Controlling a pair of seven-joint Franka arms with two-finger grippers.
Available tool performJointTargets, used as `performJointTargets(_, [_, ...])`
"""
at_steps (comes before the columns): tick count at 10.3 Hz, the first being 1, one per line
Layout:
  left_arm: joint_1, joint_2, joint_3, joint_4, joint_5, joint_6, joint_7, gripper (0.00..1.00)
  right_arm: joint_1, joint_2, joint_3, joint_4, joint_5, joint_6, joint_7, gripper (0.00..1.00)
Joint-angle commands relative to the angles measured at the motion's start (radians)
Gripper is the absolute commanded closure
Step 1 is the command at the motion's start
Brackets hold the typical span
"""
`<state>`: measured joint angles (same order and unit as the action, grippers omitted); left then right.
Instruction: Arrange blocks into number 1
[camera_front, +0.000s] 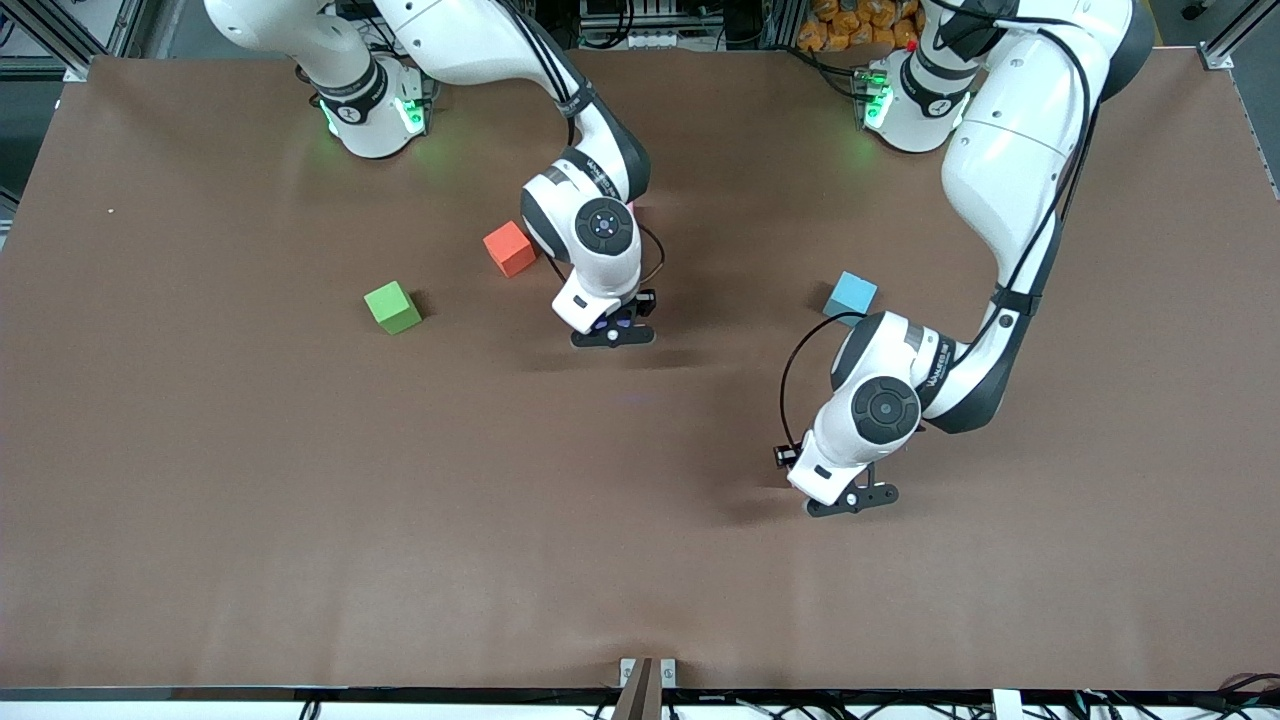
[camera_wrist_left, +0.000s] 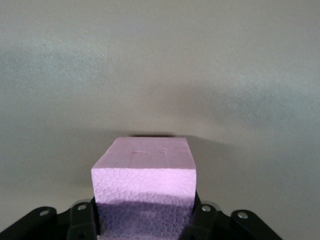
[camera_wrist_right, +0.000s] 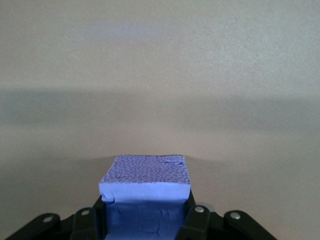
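Observation:
My left gripper (camera_front: 852, 497) is low over the table toward the left arm's end, shut on a light pink block (camera_wrist_left: 145, 170) that fills the gap between its fingers (camera_wrist_left: 202, 217). Near the table's middle, my right gripper (camera_front: 612, 335) is shut on a purple block (camera_wrist_right: 146, 175), of which a purple edge (camera_front: 612, 325) shows in the front view. Whether either block touches the table I cannot tell. A pink sliver (camera_front: 632, 207) peeks out from under the right arm. The other pink and purple blocks are hidden or out of view.
An orange cube (camera_front: 510, 248) lies beside the right arm's wrist and a green cube (camera_front: 392, 307) lies toward the right arm's end. A light blue cube (camera_front: 850, 296) sits under the left arm's forearm. Bare brown table (camera_front: 400, 520) spreads toward the front camera.

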<state>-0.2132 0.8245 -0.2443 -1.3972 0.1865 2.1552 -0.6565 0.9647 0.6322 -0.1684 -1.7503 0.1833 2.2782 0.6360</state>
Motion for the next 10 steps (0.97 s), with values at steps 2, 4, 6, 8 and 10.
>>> performJointTargets(2, [0.000, -0.088, -0.033, -0.103, 0.016, -0.032, -0.008, 1.00, 0.012, -0.025, -0.005, -0.044, 0.013, -0.002, 0.013, 0.60])
performJointTargets(4, [0.000, -0.134, -0.062, -0.147, 0.016, -0.093, -0.008, 1.00, 0.008, -0.026, -0.006, -0.040, 0.013, -0.015, 0.014, 0.00])
performJointTargets(6, [0.000, -0.203, -0.067, -0.242, 0.011, -0.094, -0.006, 1.00, -0.001, -0.034, -0.013, -0.019, 0.011, -0.055, 0.010, 0.00])
performJointTargets(8, [0.006, -0.258, -0.096, -0.336, 0.004, -0.060, -0.029, 1.00, -0.035, -0.060, -0.025, 0.056, 0.011, -0.179, -0.002, 0.00])
performJointTargets(10, [0.006, -0.355, -0.108, -0.498, 0.002, 0.049, -0.069, 1.00, -0.093, -0.118, -0.026, 0.132, 0.010, -0.328, -0.009, 0.00])
